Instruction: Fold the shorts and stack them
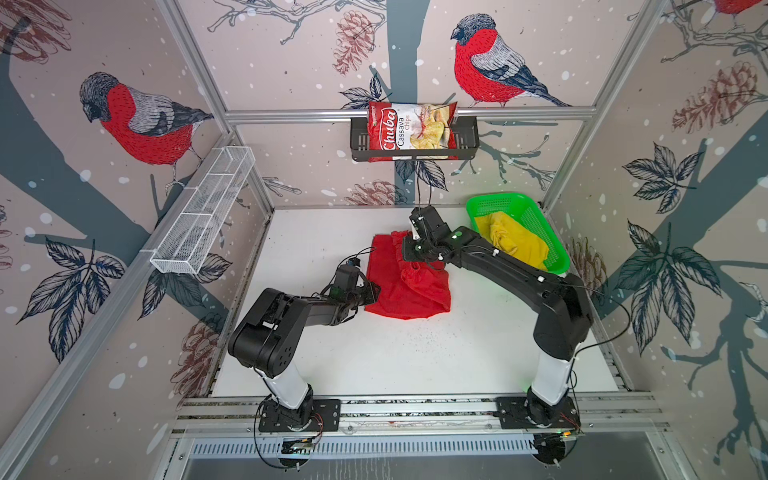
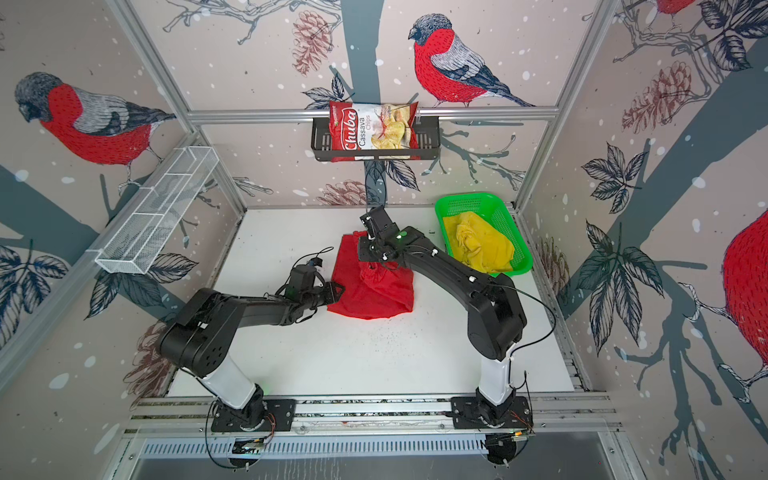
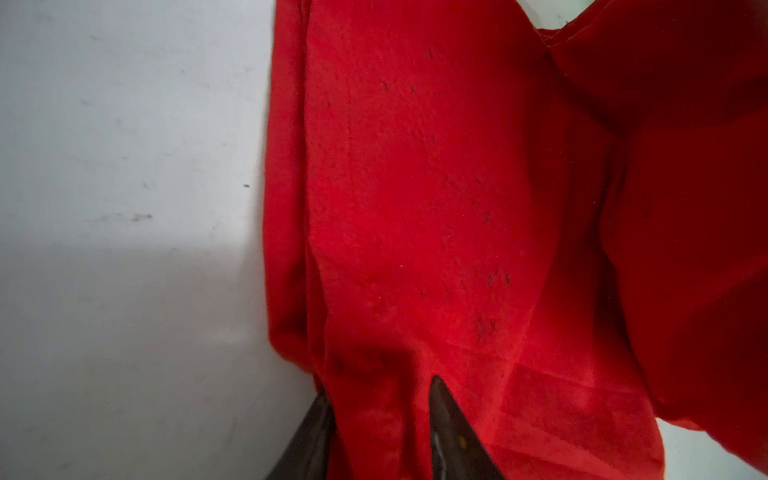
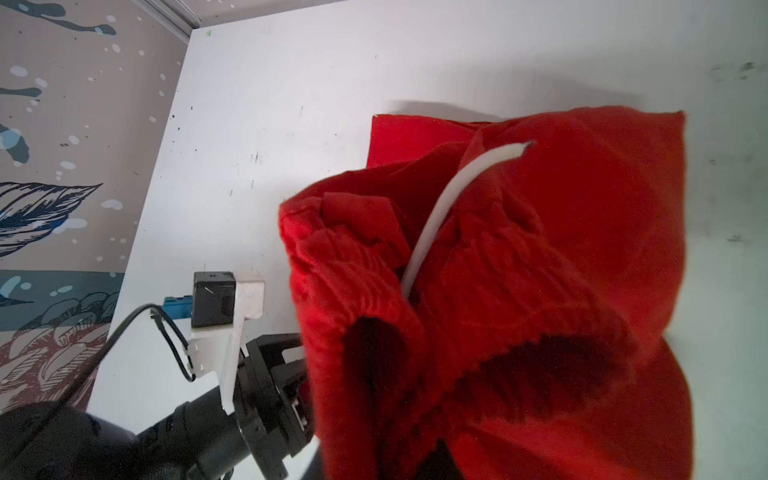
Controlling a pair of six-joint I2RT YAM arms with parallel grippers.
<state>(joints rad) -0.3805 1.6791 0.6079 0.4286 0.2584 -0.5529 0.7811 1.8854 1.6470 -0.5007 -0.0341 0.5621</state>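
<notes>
With left gripper, pinched the near left corner of red shorts: jaws narrow, cloth caught between both fingers. Held that corner low over table; could not tell whether touching or just above.

Farther back, with right gripper, held the gathered waistband raised off the table, jaws nearly closed and mostly buried in cloth. Saw white drawstring trailing from the bunched band in right wrist view. Found red shorts at mid-table in both top views, rumpled and partly doubled over, not yet a flat fold.

Judged the step in hand as the first fold of red shorts. Called for moving both ends together, keeping cloth taut between the grips, laying waistband onto the near edge with edges matched, tucking drawstring inside, and letting go only after setting everything flat. Risked, otherwise, a slack middle bunching into a lump too uneven to stack on.

Beyond, at far right, saw yellow shorts crumpled inside basket, well apart from both grippers. Judged that pair as waiting: lifting out, folding, then stacking with the red. Farthest back, noted bag of chips in a wall rack, no part of the job.
</notes>
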